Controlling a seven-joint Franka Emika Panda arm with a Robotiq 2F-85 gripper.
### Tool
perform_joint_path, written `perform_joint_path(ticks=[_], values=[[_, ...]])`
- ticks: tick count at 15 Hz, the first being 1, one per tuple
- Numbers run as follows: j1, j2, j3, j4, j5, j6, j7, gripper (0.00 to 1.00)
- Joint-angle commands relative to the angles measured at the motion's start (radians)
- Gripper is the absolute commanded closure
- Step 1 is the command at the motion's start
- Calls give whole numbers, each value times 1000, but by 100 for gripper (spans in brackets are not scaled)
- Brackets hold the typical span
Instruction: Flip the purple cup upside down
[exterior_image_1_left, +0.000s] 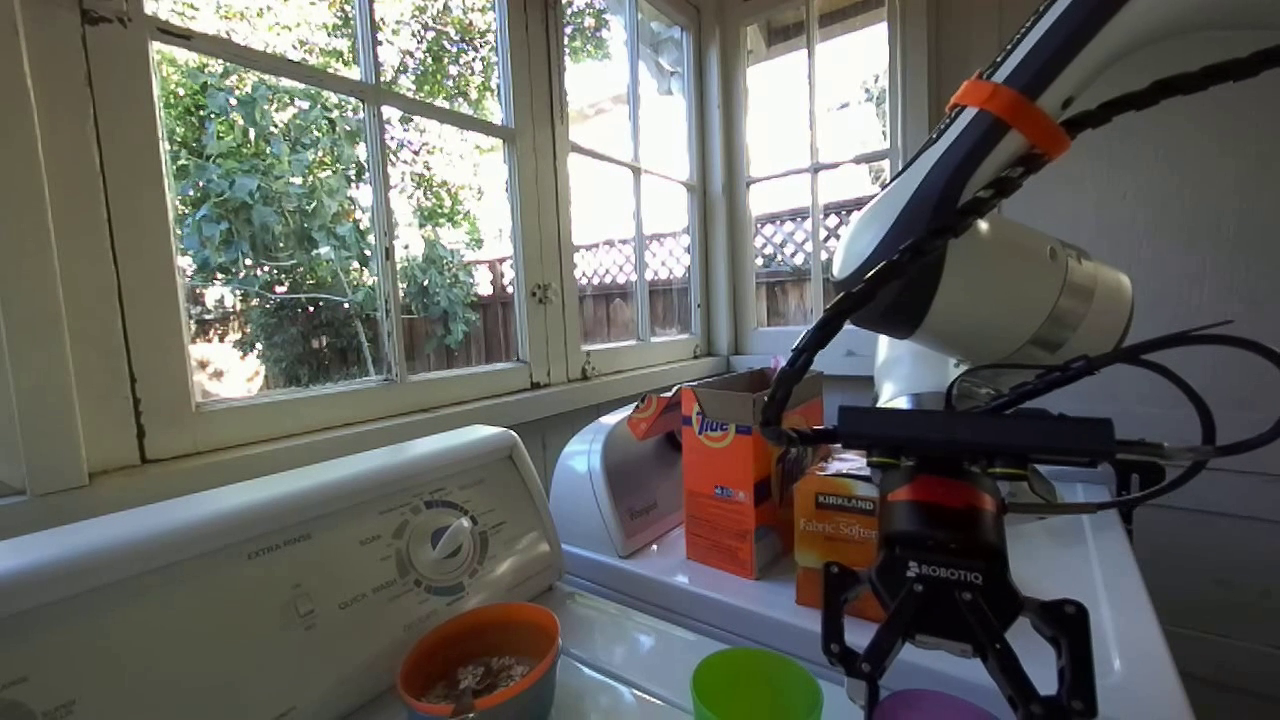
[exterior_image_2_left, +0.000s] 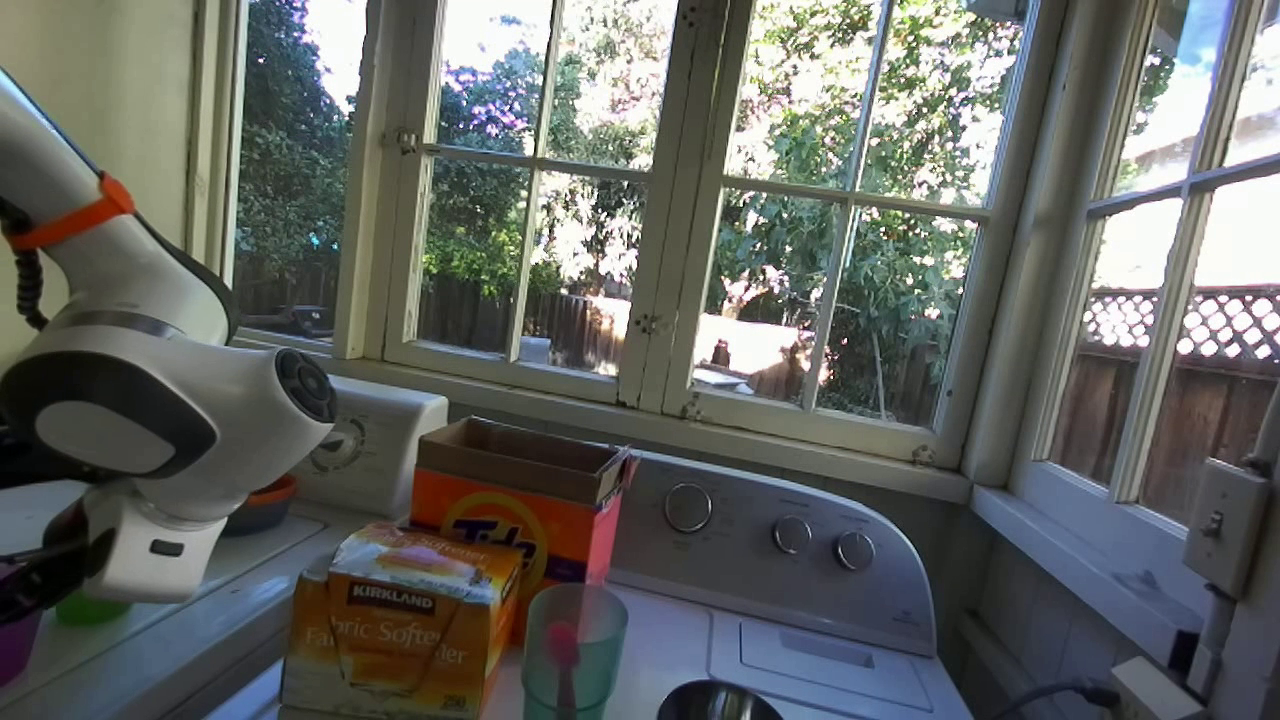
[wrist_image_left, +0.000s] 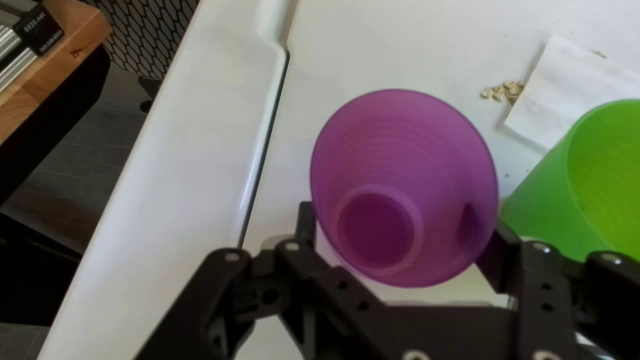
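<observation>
The purple cup (wrist_image_left: 400, 145) stands mouth up in the wrist view; I look down into its round interior. My gripper (wrist_image_left: 404, 230) has a finger on each side of it, just below the rim. The right finger shows as a dark patch through the cup wall, and the left finger lies against the left side. The jaws look closed on the cup. In an exterior view only the rim of the purple cup (exterior_image_1_left: 935, 706) shows, between the gripper fingers (exterior_image_1_left: 968, 692). The cup also shows at the edge of an exterior view (exterior_image_2_left: 15, 640). Whether its base touches the washer top is hidden.
A lime-green cup (wrist_image_left: 545, 210) stands close beside my right finger. A white napkin (wrist_image_left: 570, 95) with some seeds lies behind. An orange-rimmed pot (exterior_image_1_left: 480, 655), Tide box (exterior_image_1_left: 725, 490), Kirkland box (exterior_image_1_left: 835, 530), teal cup (exterior_image_2_left: 572, 650) and metal bowl (exterior_image_2_left: 718, 700) stand around.
</observation>
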Motion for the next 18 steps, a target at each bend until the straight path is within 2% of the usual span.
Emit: perform_joint_path(ticks=[1, 7, 14, 18], values=[[42, -57, -14, -33, -69, 52, 78, 51], [98, -115, 6, -49, -332, 144, 200, 51], [128, -168, 29, -91, -517, 244, 295, 51], [140, -171, 41, -97, -613, 257, 357, 51]])
